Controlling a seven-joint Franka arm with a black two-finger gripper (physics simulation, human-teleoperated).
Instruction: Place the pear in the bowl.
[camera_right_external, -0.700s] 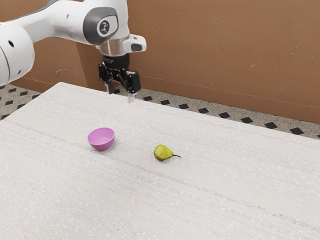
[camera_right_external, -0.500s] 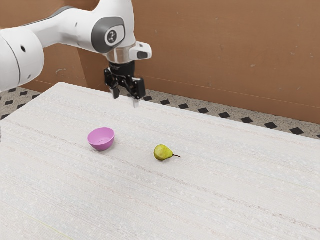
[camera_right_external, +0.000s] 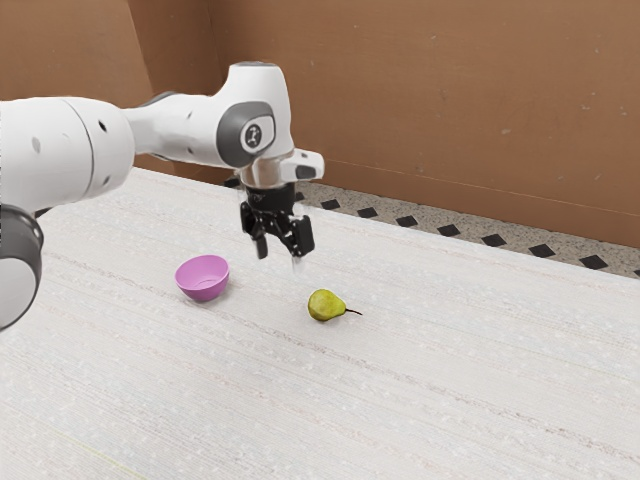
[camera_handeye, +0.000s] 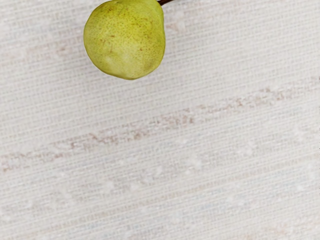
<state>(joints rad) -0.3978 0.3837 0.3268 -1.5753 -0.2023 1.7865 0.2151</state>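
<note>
The pear (camera_right_external: 322, 305) lies on its side on the table (camera_right_external: 430, 400), outside the bowl (camera_right_external: 202, 278), its stem (camera_right_external: 353, 312) pointing just past three o'clock as the exterior view is read with twelve at its upper edge. On that same clock the bowl sits between nine and ten from the pear, upright and well apart from it. The step in hand looks to be the approach for the grasp, with lifting, carrying and releasing all undone. The gripper (camera_right_external: 280, 260) hangs above the table, and its fingers (camera_right_external: 262, 246) stand wide, with nothing between them. From them the pear lies toward half past four in the exterior view, lower down and near but not touching. The wrist view shows the pear's rounded body and the base of its stem off to one side of the hand's aim, so the gripper does not seem centred over it. The next move probably calls for a shift toward half past four together with a descent, the fingers straddling the thick part of the body before they close. A grip placed off-centre could roll the smooth, rounded fruit away, and a pinch at the thin stem would likely be poor; a level, central hold on the body seems the safer choice
</note>
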